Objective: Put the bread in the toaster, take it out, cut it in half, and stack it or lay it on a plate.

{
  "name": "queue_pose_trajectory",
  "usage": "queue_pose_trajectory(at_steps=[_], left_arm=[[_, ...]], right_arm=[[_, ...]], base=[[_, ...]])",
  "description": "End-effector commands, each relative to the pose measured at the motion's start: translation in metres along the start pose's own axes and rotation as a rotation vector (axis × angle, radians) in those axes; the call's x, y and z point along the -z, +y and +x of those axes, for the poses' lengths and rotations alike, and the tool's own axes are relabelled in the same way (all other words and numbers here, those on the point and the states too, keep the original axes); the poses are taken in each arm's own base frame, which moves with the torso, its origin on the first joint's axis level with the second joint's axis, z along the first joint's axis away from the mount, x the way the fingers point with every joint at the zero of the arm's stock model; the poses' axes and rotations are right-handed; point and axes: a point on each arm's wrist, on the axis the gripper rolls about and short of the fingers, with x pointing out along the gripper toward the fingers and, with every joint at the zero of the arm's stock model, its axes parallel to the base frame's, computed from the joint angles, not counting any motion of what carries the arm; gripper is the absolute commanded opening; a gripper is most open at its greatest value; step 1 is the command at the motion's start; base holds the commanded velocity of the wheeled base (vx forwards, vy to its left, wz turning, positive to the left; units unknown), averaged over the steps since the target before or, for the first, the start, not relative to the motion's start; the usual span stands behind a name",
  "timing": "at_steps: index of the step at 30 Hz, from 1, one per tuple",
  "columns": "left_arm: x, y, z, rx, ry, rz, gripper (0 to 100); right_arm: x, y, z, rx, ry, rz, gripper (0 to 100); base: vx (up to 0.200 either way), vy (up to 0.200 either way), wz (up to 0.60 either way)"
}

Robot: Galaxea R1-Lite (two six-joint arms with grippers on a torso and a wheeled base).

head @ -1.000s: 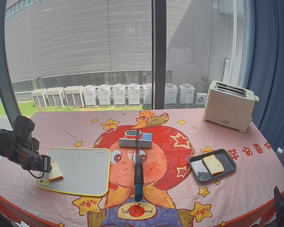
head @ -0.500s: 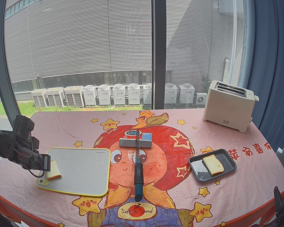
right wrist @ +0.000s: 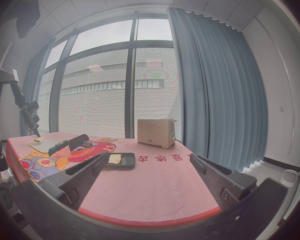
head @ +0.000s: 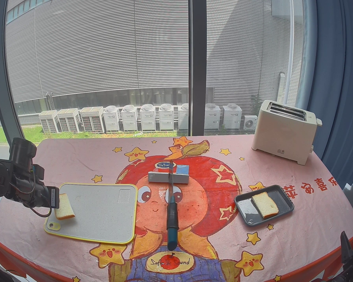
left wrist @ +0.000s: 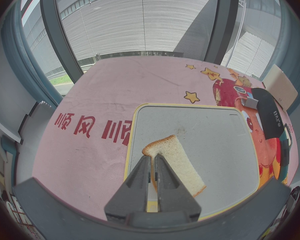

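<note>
Pinching a pale, crusted half-slice of bread by its crust edge, my left gripper has its fingers closed on it at the left edge of the grey, yellow-rimmed cutting board. I judge it light, floppy and crumbly: hold the crust, gently. Right gripper fingers gape, empty.

A matt printed cloth is covering the table, creasing faintly. At eight o'clock the cutting board is showing a speckled, matt plastic face. The bread half is looking porous and dry between the matt dark fingers of the left gripper. At two o'clock the toaster is giving off a smooth, soft sheen.
</note>
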Motion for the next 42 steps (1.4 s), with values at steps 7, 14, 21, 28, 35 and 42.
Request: queue_pose_trajectory(at_steps=[7, 14, 21, 28, 35, 42], left_arm=[[-0.005, -0.001, -0.044, 0.027, -0.171, -0.001, 0], [-0.005, -0.002, -0.046, 0.047, -0.206, -0.003, 0], [-0.007, 0.001, -0.04, 0.037, -0.285, 0.017, 0], [-0.005, 0.0, -0.039, 0.041, -0.28, 0.03, 0], [-0.003, 0.0, -0.038, 0.04, -0.276, 0.035, 0], [-0.001, 0.0, -0.039, 0.042, -0.278, 0.053, 0]], right_arm=[[0.005, 0.0, 0.0, -0.001, 0.0, 0.0, 100], [0.005, 0.0, 0.0, -0.001, 0.0, 0.0, 100], [0.005, 0.0, 0.0, -0.001, 0.0, 0.0, 100], [0.005, 0.0, 0.0, -0.001, 0.0, 0.0, 100], [0.005, 0.0, 0.0, 0.001, 0.0, 0.0, 100], [0.005, 0.0, 0.0, -0.001, 0.0, 0.0, 100]], base=[[0.0, 0.0, 0.0], [0.0, 0.0, 0.0], [0.0, 0.0, 0.0], [0.0, 0.0, 0.0], [0.0, 0.0, 0.0], [-0.171, 0.0, 0.0]])
